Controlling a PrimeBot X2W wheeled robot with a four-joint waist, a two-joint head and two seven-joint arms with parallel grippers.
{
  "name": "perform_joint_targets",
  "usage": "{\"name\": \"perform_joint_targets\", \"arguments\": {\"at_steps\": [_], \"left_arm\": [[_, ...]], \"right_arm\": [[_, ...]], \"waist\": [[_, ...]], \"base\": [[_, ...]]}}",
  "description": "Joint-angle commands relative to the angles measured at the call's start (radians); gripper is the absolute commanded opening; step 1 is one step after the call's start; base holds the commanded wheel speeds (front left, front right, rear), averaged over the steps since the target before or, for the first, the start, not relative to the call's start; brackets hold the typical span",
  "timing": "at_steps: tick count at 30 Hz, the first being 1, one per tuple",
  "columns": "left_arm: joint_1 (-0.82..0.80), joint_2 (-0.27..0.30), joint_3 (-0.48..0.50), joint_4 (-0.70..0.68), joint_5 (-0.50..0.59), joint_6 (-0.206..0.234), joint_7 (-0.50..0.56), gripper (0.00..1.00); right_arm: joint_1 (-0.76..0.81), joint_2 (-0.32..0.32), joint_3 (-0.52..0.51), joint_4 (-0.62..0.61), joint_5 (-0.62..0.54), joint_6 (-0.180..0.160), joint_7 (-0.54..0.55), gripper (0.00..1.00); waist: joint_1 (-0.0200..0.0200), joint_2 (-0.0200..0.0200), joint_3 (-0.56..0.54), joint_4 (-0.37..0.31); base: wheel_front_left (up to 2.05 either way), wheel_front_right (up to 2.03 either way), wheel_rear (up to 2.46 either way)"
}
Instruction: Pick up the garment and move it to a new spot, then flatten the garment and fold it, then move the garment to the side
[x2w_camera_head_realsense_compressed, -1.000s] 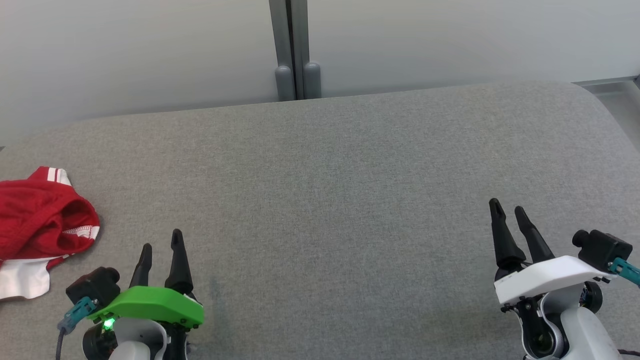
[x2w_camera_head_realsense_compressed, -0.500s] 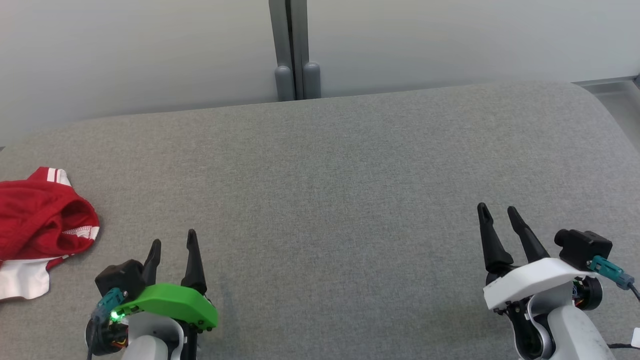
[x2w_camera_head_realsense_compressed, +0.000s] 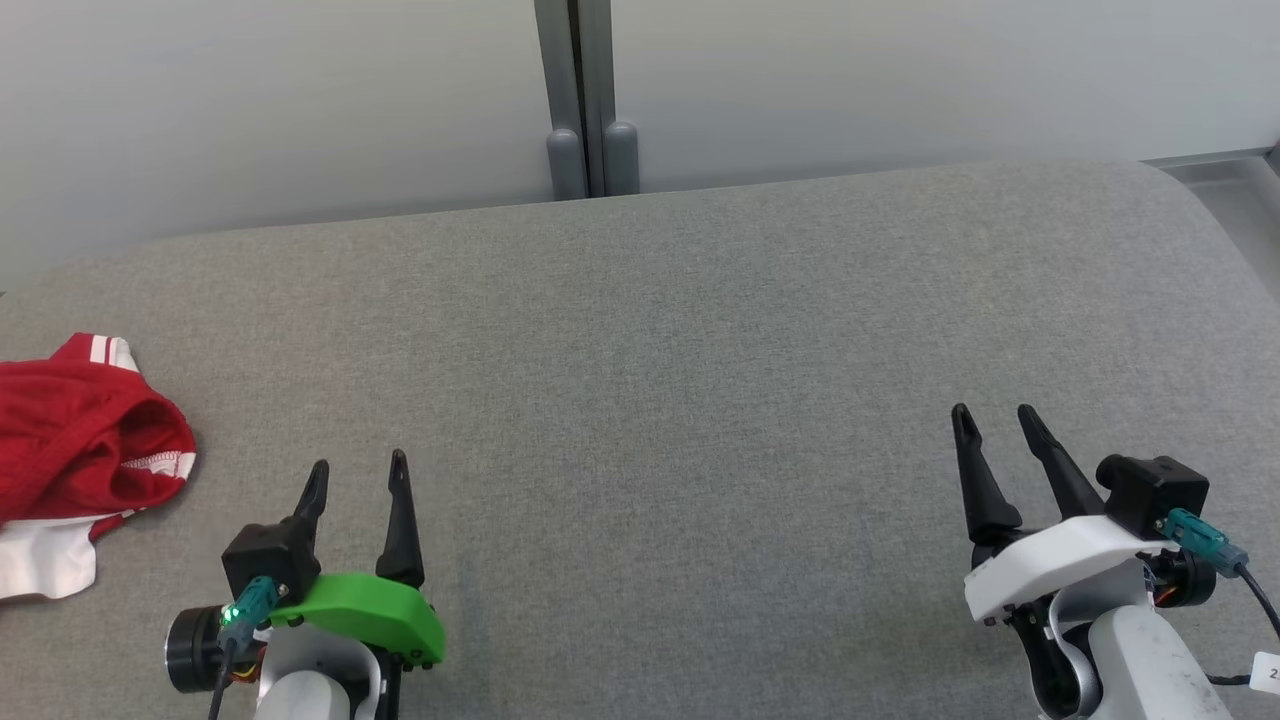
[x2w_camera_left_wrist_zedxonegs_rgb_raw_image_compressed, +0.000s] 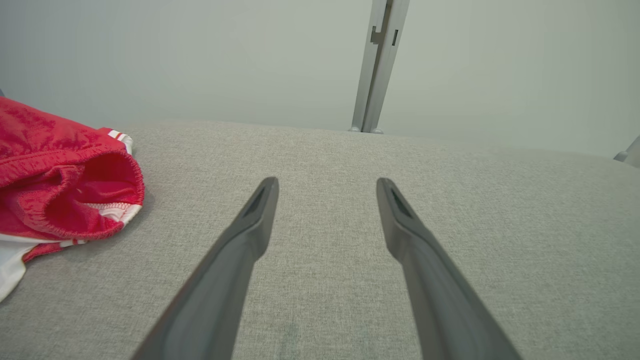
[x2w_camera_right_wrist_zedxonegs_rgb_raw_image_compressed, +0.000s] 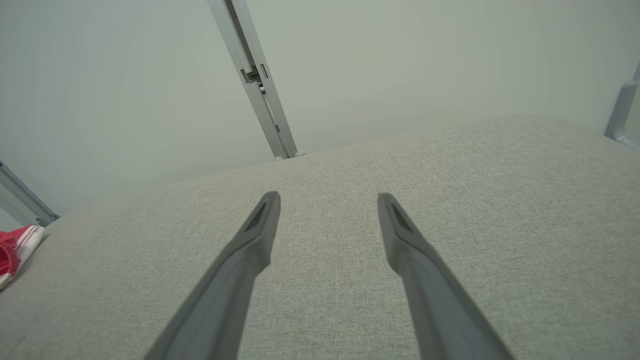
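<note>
Crumpled red-and-white jersey garment (x2w_camera_head_realsense_compressed: 85, 440) lies at the far left of the grey woven-fabric padded surface (x2w_camera_head_realsense_compressed: 680, 330), partly cut off by the head view's left edge. It is bunched, not flat. A hemmed red opening gapes toward the middle of the surface, with white trim showing inside it. Two white stripes mark the far corner. A white panel lies on the side nearest the robot, spread on the fabric.

Left gripper (x2w_camera_head_realsense_compressed: 359, 462), backed by a green wrist cover (x2w_camera_head_realsense_compressed: 365, 612), sits at the near edge, to the right of the garment and apart from it. Jaws spread and empty. The left wrist view shows bare grey weave in the gap between its two dark fingers (x2w_camera_left_wrist_zedxonegs_rgb_raw_image_compressed: 240, 250), with the garment off to their left, untouched.

Right gripper (x2w_camera_head_realsense_compressed: 993, 412), backed by a white wrist cover (x2w_camera_head_realsense_compressed: 1050, 560), sits at the near right, well apart from the garment. Jaws likewise spread and empty, over bare fabric. The right wrist view catches a sliver of the garment at its far left edge.

Behind the surface stand a pale plain wall (x2w_camera_head_realsense_compressed: 300, 100) and a grey vertical metal post (x2w_camera_head_realsense_compressed: 580, 90), which meets the far edge near the middle.
</note>
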Motion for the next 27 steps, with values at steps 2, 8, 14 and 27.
{"name": "perform_joint_targets", "arguments": {"at_steps": [2, 8, 14, 27], "left_arm": [[0.014, 0.008, -0.004, -0.013, 0.035, 0.013, -0.011, 1.00], [0.036, 0.010, -0.014, -0.023, 0.080, 0.019, -0.022, 1.00], [0.047, 0.004, -0.013, -0.003, 0.112, 0.032, -0.034, 1.00], [0.076, -0.010, 0.014, 0.001, 0.184, 0.020, -0.061, 1.00]], "right_arm": [[-0.016, -0.004, 0.001, -0.016, -0.027, 0.000, -0.012, 1.00], [-0.007, -0.004, 0.003, -0.012, -0.070, 0.000, -0.024, 1.00], [0.002, -0.005, -0.001, -0.001, -0.116, 0.000, -0.037, 1.00], [0.028, -0.006, -0.016, 0.008, -0.211, 0.000, -0.062, 1.00]], "waist": [[0.0000, 0.0000, 0.000, 0.002], [0.0000, 0.0000, 0.000, 0.008], [0.0000, 0.0000, 0.000, 0.010], [0.0000, 0.0000, 0.000, 0.009]], "base": [[0.00, 0.00, 0.00], [0.00, 0.00, 0.00], [0.00, 0.00, 0.00], [0.00, 0.00, 0.00]]}}
